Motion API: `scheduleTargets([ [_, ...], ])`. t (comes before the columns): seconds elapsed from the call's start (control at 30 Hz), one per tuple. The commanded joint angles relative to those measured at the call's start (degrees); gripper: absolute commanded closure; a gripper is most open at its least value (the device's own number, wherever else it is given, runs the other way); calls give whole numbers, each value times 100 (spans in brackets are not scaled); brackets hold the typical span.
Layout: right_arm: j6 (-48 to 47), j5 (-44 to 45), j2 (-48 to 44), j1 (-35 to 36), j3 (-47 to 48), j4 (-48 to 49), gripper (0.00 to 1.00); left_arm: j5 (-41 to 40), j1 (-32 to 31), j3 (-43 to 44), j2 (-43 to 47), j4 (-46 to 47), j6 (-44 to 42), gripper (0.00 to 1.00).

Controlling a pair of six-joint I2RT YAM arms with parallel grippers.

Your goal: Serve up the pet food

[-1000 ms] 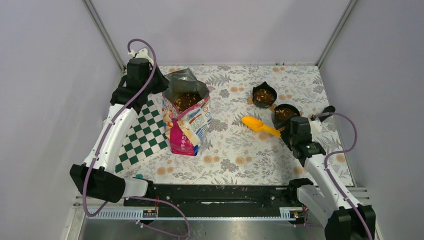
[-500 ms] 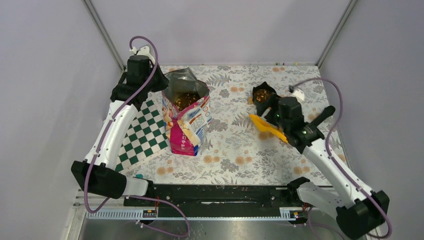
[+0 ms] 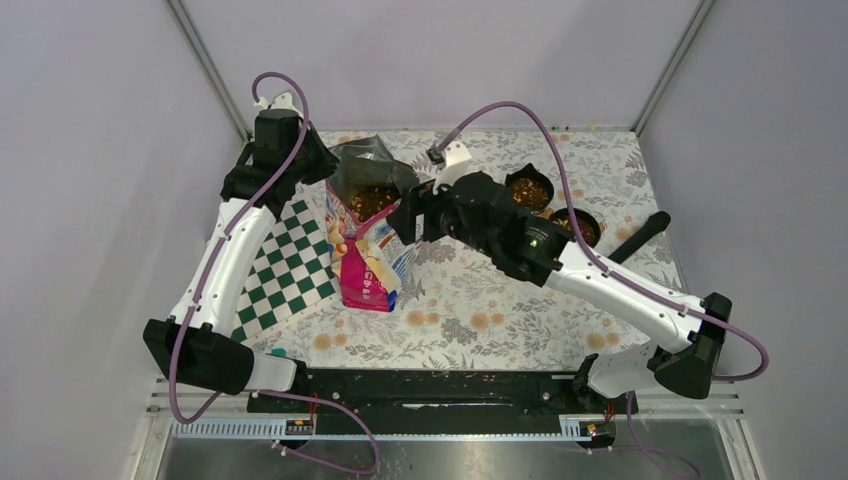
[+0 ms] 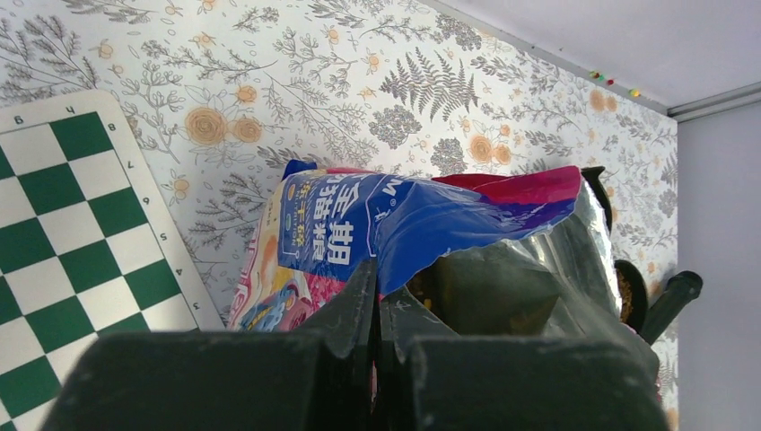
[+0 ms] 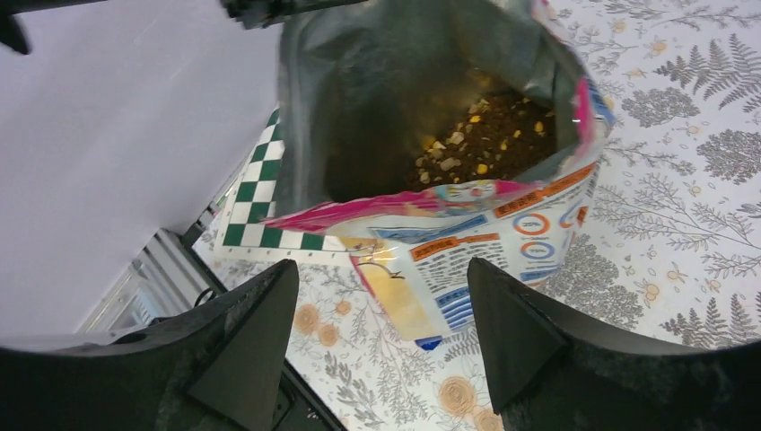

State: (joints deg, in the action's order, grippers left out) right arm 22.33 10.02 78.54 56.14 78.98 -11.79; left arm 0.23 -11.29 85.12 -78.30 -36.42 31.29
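The left end effector (image 4: 375,285) pinched the rim of the bag (image 4: 404,211), by a blue band with white Chinese letters. The right end effector (image 5: 381,269) was spread wide and empty. Below and ahead of it, brown pet food (image 5: 489,135) sat deep inside the open bag.

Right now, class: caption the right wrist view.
Open right gripper looks down into the foil-lined bag at the pet food.
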Motion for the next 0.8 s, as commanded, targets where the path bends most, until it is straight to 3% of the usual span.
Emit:
scheduleTargets([
  [0.0,-99,652,93,413,684,-557,26,118,66,414,104,595,502,100],
  [0.17,201,1209,308,912,1218,-903,30,190,65,430,197,593,541,100],
  [0.5,763,1852,1872,1405,3139,-2592,24,233,65,370,350,675,532,100],
  [0.77,1079,2326,2588,1454,3746,-2711,29,263,98,94,418,862,617,100],
])
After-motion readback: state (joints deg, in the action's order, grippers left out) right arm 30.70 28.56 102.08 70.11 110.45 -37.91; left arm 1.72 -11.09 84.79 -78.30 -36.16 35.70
